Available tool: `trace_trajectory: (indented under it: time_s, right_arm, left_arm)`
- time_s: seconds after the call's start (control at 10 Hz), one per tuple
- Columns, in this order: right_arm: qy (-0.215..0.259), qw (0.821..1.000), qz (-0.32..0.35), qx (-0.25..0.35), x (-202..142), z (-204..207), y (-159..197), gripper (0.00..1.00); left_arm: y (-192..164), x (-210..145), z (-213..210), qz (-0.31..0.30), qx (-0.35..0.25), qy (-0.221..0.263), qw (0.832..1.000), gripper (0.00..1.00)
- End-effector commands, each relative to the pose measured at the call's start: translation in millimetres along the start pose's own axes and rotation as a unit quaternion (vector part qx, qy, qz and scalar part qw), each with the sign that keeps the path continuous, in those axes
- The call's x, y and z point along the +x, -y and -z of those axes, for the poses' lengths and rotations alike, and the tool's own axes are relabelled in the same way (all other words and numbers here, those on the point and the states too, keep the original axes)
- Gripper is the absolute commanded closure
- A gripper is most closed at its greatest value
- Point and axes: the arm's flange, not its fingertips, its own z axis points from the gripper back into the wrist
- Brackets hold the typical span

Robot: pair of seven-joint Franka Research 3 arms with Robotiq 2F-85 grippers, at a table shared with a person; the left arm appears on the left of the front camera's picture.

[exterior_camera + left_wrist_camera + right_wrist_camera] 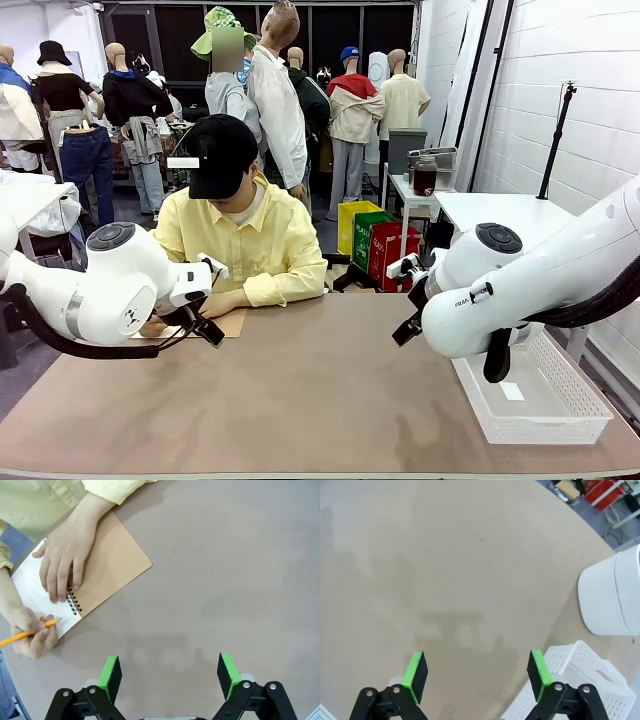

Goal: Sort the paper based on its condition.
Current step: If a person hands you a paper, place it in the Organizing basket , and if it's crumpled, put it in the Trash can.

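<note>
Brown table [225,580] shared with a person: the paper [31,587], a white page in the open notebook [112,562], lies under the person's hand [62,560]. Left tool [170,672], jaws apart, hovers near the notebook; right tool [477,675], likewise apart, hangs well away from it.

Plain greyish-tan desk [225,555]; tan notebook cover [112,562], black spiral [73,602], white page [30,587]; orange pencil [27,632]; pale yellow sleeve [30,505]; white perforated basket [590,675]; left gripper [170,674] and right gripper [477,672] black, green-padded.
</note>
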Motion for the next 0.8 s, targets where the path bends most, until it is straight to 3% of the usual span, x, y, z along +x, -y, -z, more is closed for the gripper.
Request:
trace_trajectory:
  time_s: [0.0,0.7]
  right_arm:
    - [-0.005,1.000,0.003,0.020,12.2,-15.1,4.6,0.00]
    - [0.035,0.998,-0.007,0.046,66.8,-98.7,21.7,0.00]
  left_arm:
    - [-3.7,9.9,-16.9,-0.001,-0.003,-0.010,1.000,0.00]
    - [-26.6,67.3,-135.3,-0.012,-0.024,-0.019,0.999,0.00]
